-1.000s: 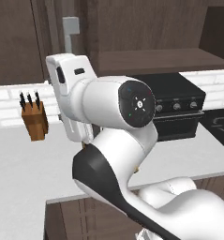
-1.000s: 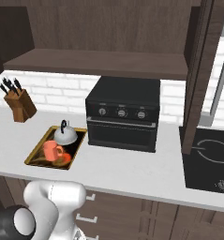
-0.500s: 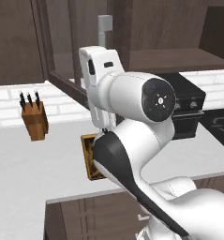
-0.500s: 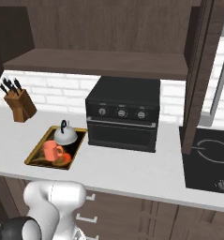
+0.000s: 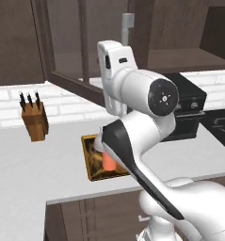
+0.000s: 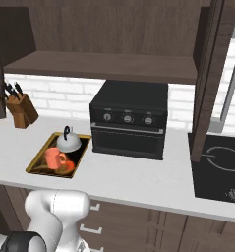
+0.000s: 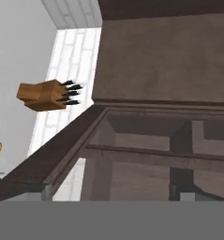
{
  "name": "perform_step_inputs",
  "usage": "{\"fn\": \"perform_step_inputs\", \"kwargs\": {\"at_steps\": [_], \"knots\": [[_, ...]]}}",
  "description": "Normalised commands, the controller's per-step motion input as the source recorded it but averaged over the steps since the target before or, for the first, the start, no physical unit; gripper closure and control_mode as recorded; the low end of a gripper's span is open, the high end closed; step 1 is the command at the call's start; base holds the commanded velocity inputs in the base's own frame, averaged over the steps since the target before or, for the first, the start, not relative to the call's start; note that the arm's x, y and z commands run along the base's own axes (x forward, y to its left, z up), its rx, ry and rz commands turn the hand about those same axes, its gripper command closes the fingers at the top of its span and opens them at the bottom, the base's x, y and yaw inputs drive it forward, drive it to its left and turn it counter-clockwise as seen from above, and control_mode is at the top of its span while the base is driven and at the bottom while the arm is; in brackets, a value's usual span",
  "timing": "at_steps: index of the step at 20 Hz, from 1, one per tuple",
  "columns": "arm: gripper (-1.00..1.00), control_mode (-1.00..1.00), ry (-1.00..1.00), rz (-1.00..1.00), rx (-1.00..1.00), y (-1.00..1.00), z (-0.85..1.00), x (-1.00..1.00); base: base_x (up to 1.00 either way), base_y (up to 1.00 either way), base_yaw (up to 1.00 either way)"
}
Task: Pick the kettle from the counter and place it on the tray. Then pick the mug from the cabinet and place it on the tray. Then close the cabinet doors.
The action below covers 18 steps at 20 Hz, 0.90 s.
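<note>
In the right base view we saw the tray (image 6: 41, 161) at the lower left of the frame, lying on the counter (image 6: 133, 179). On it stood the kettle (image 6: 69, 142) toward the back and the mug (image 6: 54, 158) in front of it, close together. This view also gave us the black oven (image 6: 129, 125) in the centre, the knife block (image 6: 22, 110) at the left edge, the cooktop (image 6: 222, 167) at the right, and the cabinet (image 6: 109, 66) shelf across the top. One of the cabinet doors (image 6: 206, 78) stood open at the right as a dark vertical board.

In the left base view the white arm covered much of the middle. There we could see the left side of the tray and a bit of orange from the mug behind the arm; the kettle was partly hidden. At the upper left the other door (image 5: 69, 44) stood open, its panel letting the shelf show through. The gripper (image 5: 127, 23) pointed forward near the top centre, in front of the cabinet; it held nothing, and we took its jaws to be spread wide, though the frame showed them poorly.

The hand view was rolled: the knife block appeared at the left, and a door frame crossed the lower half.

We could read no writing or brand anywhere.
</note>
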Motion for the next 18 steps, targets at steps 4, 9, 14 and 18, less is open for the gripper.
{"fn": "perform_step_inputs", "kwargs": {"at_steps": [4, 9, 14, 18], "knots": [[-1.00, -1.00, -0.01, -0.05, 0.00, -0.40, 0.03, 0.52, 0.00, 0.00, 0.00], [-1.00, -1.00, 0.00, -0.14, 0.00, -0.53, 0.00, 0.52, 0.00, 0.00, 0.00], [-1.00, -1.00, 0.00, -0.23, 0.00, -0.58, 0.00, 0.57, 0.00, 0.00, 0.00], [-1.00, -1.00, 0.00, -0.21, 0.00, -0.49, 0.00, 0.63, 0.00, 0.00, 0.00]]}}
